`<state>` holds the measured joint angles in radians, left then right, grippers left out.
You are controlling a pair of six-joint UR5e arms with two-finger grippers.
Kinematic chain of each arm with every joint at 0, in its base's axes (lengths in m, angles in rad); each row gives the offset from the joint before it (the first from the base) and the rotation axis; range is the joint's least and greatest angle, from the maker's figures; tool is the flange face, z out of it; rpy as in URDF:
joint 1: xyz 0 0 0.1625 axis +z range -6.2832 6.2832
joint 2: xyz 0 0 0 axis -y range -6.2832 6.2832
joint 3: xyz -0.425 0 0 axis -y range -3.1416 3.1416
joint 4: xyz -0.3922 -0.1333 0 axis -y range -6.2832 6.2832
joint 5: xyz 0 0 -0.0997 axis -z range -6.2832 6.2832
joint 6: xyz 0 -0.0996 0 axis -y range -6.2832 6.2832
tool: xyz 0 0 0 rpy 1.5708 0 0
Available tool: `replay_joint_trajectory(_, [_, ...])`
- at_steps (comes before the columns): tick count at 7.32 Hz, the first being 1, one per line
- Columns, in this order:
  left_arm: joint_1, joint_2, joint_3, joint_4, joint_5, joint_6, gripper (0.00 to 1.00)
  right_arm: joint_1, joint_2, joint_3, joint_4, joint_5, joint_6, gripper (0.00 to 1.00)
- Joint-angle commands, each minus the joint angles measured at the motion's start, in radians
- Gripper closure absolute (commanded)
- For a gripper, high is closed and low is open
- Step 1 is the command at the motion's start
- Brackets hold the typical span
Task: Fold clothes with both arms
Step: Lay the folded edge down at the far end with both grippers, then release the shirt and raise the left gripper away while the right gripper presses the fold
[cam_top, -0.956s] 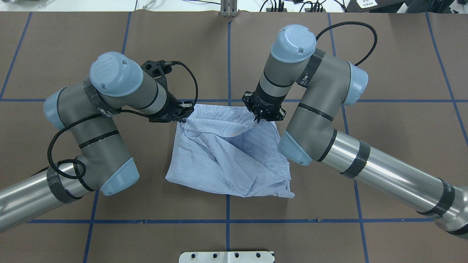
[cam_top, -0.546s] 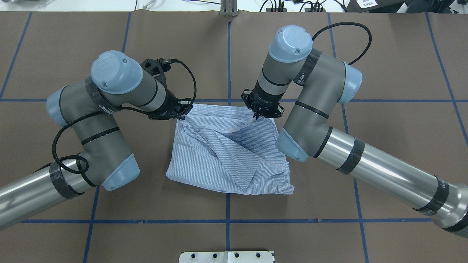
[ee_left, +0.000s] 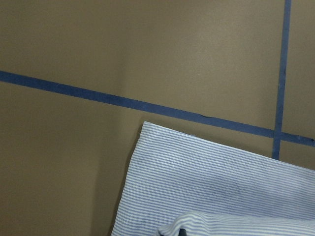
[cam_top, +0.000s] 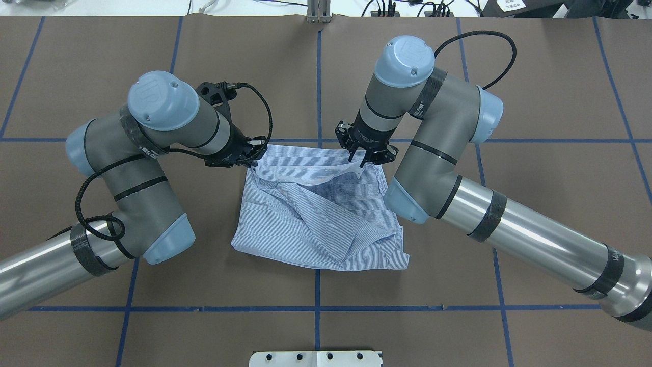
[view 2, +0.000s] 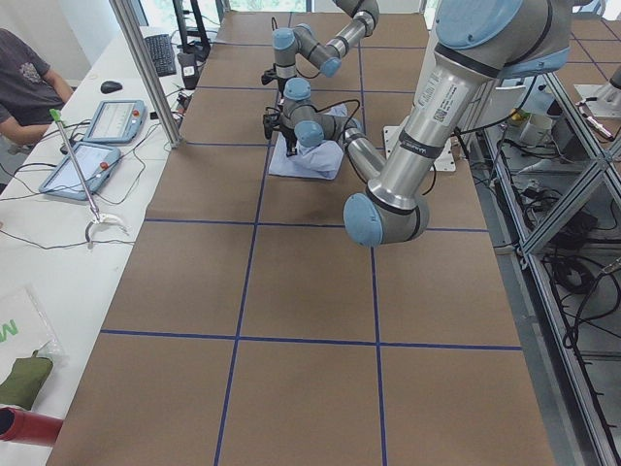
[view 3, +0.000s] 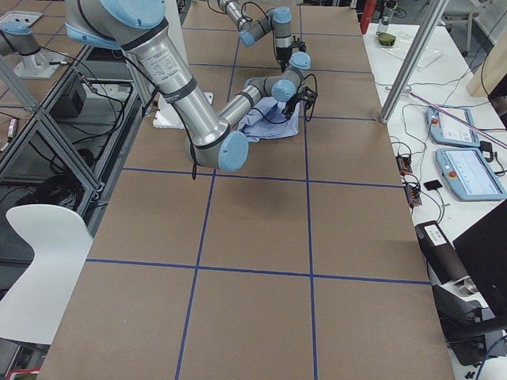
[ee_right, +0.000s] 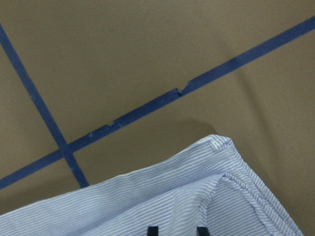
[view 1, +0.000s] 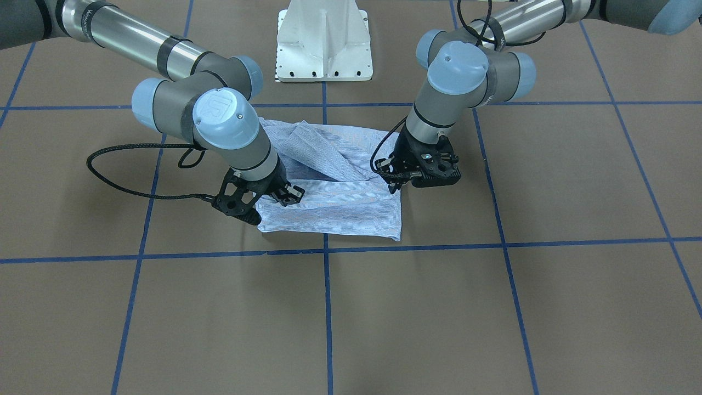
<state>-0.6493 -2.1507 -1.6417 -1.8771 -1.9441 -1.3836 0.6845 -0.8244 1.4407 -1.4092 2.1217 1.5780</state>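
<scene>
Opening my right gripper [cam_top: 356, 162]: jaws just starting to part, shirt [cam_top: 316, 224] edge still at the fingertips. Left gripper [cam_top: 253, 159] still pinches its corner; this fold looks nearly laid.

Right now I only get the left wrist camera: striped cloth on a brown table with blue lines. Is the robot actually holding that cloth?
Observer: It seems so. In the overhead view the left gripper looks pinched on one far corner of the shirt.
Operator: Is there a second arm?
Observer: Yes. The right gripper sits over the shirt's other far corner, and its own wrist view shows its fingertips apart.
Operator: Is the shirt lying flat?
Observer: No. From overhead it is a rumpled bundle, with creased layers heaped across its middle.
</scene>
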Motion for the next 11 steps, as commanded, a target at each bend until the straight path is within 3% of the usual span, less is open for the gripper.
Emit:
replay_joint_trajectory(1, [-0.036, 0.0, 0.013, -0.01, 0.001, -0.003, 0.0, 0.036, -0.005, 0.003, 0.032, 0.035, -0.077, 0.0])
replay_joint_trajectory(3, [-0.087, 0.0, 0.019, -0.004, -0.006, 0.011, 0.0, 0.026, -0.012, 0.041, 0.032, 0.02, -0.079, 0.0])
replay_joint_trajectory(5, [-0.14, 0.003, 0.011, 0.031, -0.07, 0.098, 0.0, -0.078, -0.016, 0.072, 0.027, -0.093, -0.085, 0.0])
replay_joint_trajectory(6, [-0.157, 0.003, 0.008, 0.048, -0.072, 0.115, 0.0, -0.159, -0.018, 0.072, 0.021, -0.199, -0.088, 0.0])
replay_joint_trajectory(8, [-0.17, 0.011, 0.008, 0.047, -0.072, 0.123, 0.0, -0.189, -0.021, 0.088, -0.002, -0.226, -0.098, 0.0])
replay_joint_trajectory(11, [-0.17, 0.02, 0.008, 0.046, -0.072, 0.121, 0.0, -0.274, -0.015, 0.304, -0.204, -0.371, -0.271, 0.0])
